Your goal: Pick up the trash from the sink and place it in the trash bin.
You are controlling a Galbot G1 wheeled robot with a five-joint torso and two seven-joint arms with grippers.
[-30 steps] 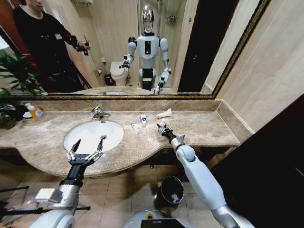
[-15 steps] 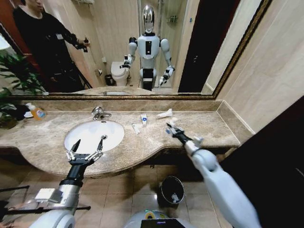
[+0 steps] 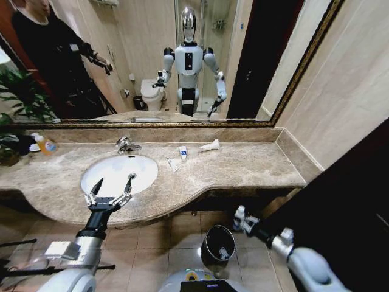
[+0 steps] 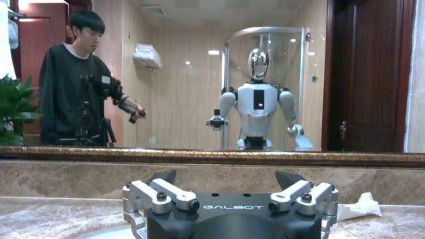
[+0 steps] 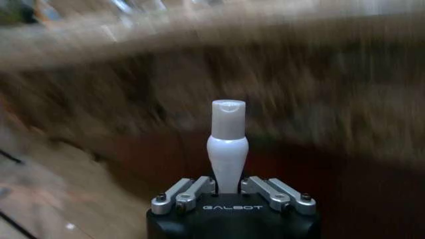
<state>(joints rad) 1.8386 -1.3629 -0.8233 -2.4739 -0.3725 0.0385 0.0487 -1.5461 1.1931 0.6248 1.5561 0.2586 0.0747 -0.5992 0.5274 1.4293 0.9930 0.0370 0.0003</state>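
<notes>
Right pincer [image 3: 239, 219] lower (clasping tube [image 5: 226, 144])

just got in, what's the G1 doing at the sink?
Clearing litter into the trash bin. The right gripper is shut on a small white tube and is down below the counter edge, beside the bin, which already holds a white bit. The left gripper hovers open over the front of the sink. Three white pieces lie on the counter right of the faucet.

Orange-and-white bottle [image 3: 45, 145] on brown marble counter [image 3: 255, 167], green plant [image 3: 21, 97] beside, wide framed mirror [image 3: 146, 61] above
</notes>
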